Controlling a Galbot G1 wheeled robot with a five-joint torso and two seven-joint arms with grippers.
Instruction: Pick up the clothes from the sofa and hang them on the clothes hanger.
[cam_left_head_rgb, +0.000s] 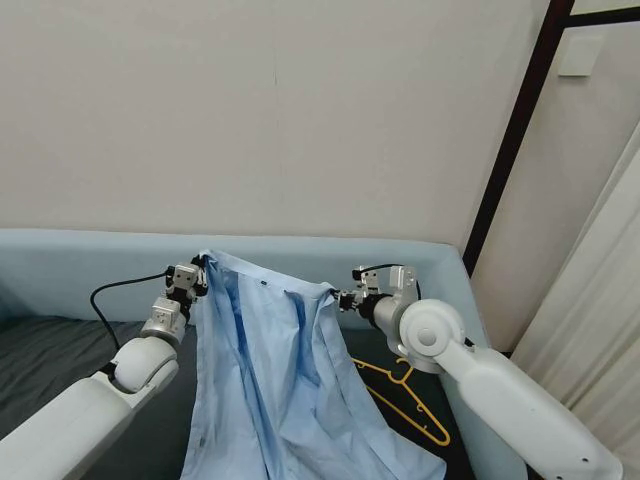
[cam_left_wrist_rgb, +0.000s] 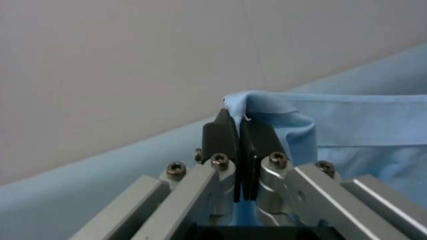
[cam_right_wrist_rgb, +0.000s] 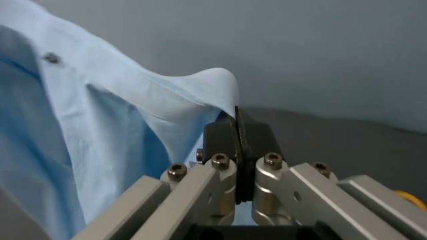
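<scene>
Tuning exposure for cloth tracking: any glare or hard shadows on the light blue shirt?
Head view: soft, even light, no glare; the light blue buttoned shirt shows darker folds between the left gripper and right gripper. Left wrist view: pinched hem evenly lit, no highlights. Right wrist view: inner folds shaded, pinched corner brightest, not washed out.

One light-blue shirt (cam_left_head_rgb: 270, 370) hangs pinched between the closed fingers of two grippers, the left gripper (cam_left_head_rgb: 203, 266) and the right gripper (cam_left_head_rgb: 338, 297); one yellow hanger (cam_left_head_rgb: 405, 395) lies below the right fingers on one pale-blue sofa (cam_left_head_rgb: 80, 260), one black cable (cam_left_head_rgb: 130, 280) trailing behind the left fingers
</scene>
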